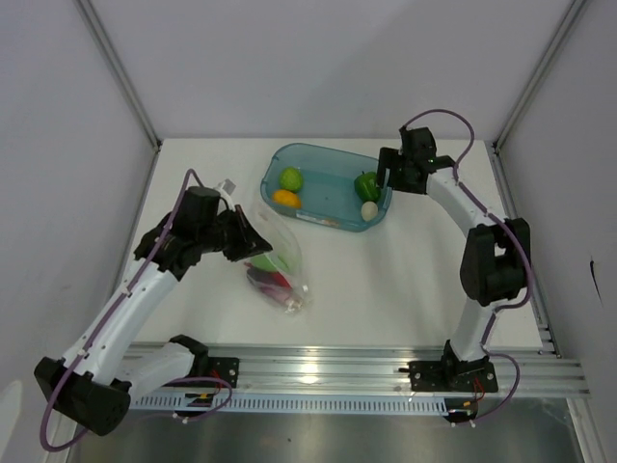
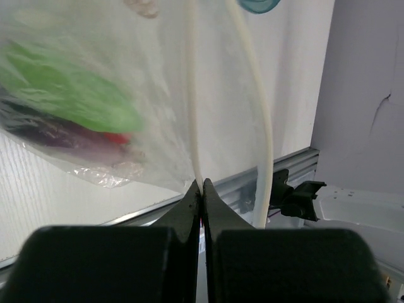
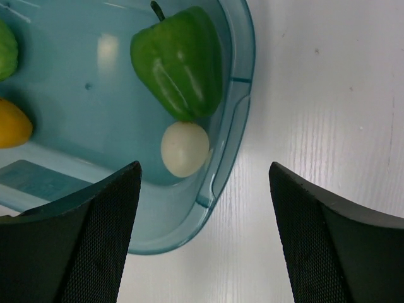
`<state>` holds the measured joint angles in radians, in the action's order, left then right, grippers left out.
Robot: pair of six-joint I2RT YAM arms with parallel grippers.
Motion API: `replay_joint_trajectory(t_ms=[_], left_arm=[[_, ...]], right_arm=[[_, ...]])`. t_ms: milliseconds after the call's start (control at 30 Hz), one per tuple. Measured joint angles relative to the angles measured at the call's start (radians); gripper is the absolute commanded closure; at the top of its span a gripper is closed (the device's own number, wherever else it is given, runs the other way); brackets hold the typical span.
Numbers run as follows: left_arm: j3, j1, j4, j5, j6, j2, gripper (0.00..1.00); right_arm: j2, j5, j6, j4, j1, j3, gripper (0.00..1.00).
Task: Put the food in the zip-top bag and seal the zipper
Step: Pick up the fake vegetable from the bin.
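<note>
With the left gripper [image 2: 202, 189] pinched shut on the bag [image 1: 280, 253] left of the tray [image 1: 328, 223], and the right gripper [image 3: 202, 173] spread wide over the tray's egg [image 3: 184, 149] and pepper [image 3: 180, 63], a slipping pinch could spill the bagged food [image 1: 268, 276]

Your white table [image 1: 405, 280] carries two things: a teal tray [image 1: 333, 188] near the far edge, and a clear bag [image 1: 287, 246] left of the middle.

Left fingers [image 2: 189, 211] together, right fingers [image 3: 82, 233] apart
</note>
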<state>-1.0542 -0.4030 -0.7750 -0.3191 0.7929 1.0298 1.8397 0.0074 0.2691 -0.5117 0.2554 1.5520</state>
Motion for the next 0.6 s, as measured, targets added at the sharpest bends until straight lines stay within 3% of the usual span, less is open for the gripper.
replay_joint_trajectory(t_ms=[167, 600], left_arm=[[-0.021, 0.000, -0.004, 0.011, -0.009, -0.064, 0.99], [0.020, 0.000, 0.019, -0.004, -0.009, -0.025, 0.99]], right_arm=[[0.109, -0.007, -0.018, 0.000, 0.000, 0.116, 0.16], [0.303, -0.015, -0.061, 0.014, 0.009, 0.348, 0.16]])
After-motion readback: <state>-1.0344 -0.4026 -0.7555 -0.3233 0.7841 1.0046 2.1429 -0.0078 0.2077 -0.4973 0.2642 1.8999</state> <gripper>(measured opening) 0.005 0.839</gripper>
